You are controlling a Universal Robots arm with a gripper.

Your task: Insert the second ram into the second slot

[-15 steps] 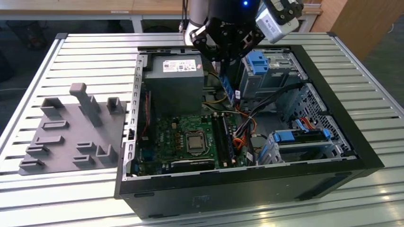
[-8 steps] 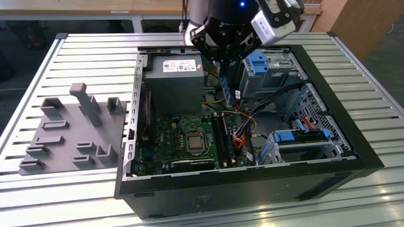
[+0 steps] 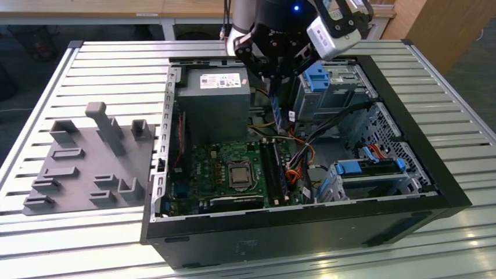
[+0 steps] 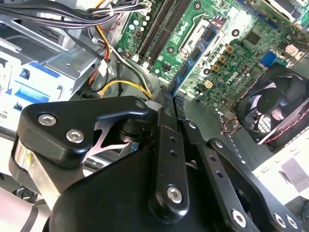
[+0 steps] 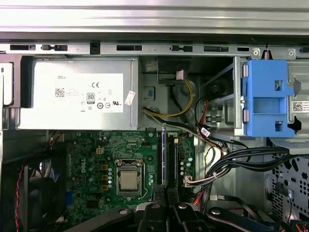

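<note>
Exterior view: gripper over the open computer case, at about 12 o'clock from the processor socket.
Claw: pressed together on the second ram. Same clamp in both wrist views, with fingertips closed on the thin blue edge.
Place of the ram: in the air above the board, not yet seated. Memory slots at about 6 o'clock from it in the exterior view, and at 3 o'clock from the socket.
Line-up: in the first wrist view, long side of the stick along the direction of the slots. Which slot lies under it, cannot tell.
Handling: judged light, thin and stiff, but fragile at the contacts and chips. Best hold on the long upper edge, near its middle.
Slip: smooth flat faces, likely to tilt between the fingers under a push.
Writing: white label on the power supply, with black print and marks, left unread. Small white sticker at its corner.
</note>
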